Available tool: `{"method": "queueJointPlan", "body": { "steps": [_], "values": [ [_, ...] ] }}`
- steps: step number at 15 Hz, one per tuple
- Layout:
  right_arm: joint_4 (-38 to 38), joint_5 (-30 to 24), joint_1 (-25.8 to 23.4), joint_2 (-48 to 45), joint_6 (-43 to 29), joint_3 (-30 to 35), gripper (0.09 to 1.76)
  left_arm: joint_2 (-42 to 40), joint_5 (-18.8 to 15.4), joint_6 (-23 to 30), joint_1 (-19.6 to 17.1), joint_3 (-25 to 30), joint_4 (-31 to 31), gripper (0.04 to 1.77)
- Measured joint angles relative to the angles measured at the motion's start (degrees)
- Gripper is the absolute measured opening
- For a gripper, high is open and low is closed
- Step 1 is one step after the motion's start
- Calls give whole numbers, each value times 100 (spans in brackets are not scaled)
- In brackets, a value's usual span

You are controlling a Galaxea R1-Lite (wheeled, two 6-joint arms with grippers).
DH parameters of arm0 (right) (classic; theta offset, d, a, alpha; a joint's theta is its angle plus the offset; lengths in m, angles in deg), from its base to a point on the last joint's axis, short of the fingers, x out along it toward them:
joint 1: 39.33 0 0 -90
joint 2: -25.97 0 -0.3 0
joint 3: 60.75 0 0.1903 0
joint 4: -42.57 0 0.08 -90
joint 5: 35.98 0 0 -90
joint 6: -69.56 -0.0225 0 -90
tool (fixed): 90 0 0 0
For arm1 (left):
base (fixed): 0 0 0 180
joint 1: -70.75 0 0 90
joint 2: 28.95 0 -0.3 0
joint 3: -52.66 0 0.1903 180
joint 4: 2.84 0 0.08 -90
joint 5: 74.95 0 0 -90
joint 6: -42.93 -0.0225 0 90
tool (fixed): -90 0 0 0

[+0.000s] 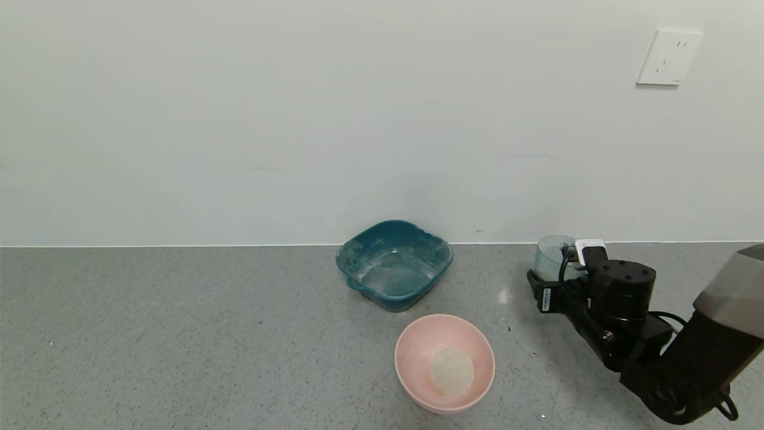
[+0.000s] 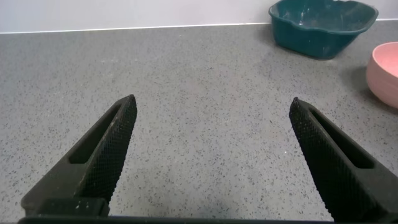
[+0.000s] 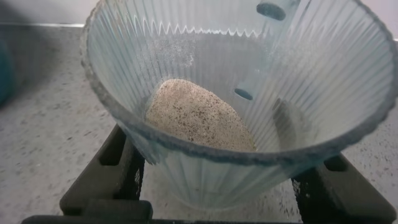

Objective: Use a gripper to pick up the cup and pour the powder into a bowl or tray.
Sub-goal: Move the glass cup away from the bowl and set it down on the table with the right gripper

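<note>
The small clear, bluish ribbed plastic cup [image 1: 553, 255] is held at the right side of the grey speckled worktop [image 1: 179, 334], near the white wall [image 1: 298, 119]. The right gripper [image 1: 564, 272] is around this cup. In the right wrist view, the black fingers [image 3: 109, 177] sit on both sides of the cup [image 3: 249, 93], close against its ribbed wall, so they are grasping the cup. Whether the cup is lifted from the worktop, I cannot tell. Inside the cup lies a pile of pale, grainy powder [image 3: 199, 118], which leans toward one side of the bottom.

The round pale pink plastic bowl [image 1: 418, 340] stands at the middle of the worktop, toward the front edge and well apart from the cup. It holds a small round heap of whitish powder [image 1: 452, 370] at its bottom. Just behind the pink bowl is a dark teal squarish plastic tray [image 1: 364, 257], with white dust on its inner walls and floor.

The left gripper [image 2: 211, 109] hovers over a bare part of the worktop, and its two black textured fingers [image 2: 106, 155] are spread wide and hold nothing. In the left wrist view, the teal tray [image 2: 323, 28] and the edge of the pink bowl [image 2: 385, 74] are seen farther away.
</note>
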Motion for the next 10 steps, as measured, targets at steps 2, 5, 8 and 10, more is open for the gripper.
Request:
{"method": "queueJointPlan", "body": {
  "steps": [2, 5, 8, 10],
  "values": [
    [2, -59, -145, 293, 2, -260, 134, 0, 0, 0, 0, 0, 2, 176],
    [13, -148, -276, 603, 5, -488, 134, 0, 0, 0, 0, 0, 2, 176],
    [2, -188, -328, 755, 2, -560, 134, 0, 0, -2, 2, 0, 0, 176],
    [5, -189, -339, 802, 2, -579, 134, 0, 0, 0, 0, 0, 0, 176]
  ]
}}
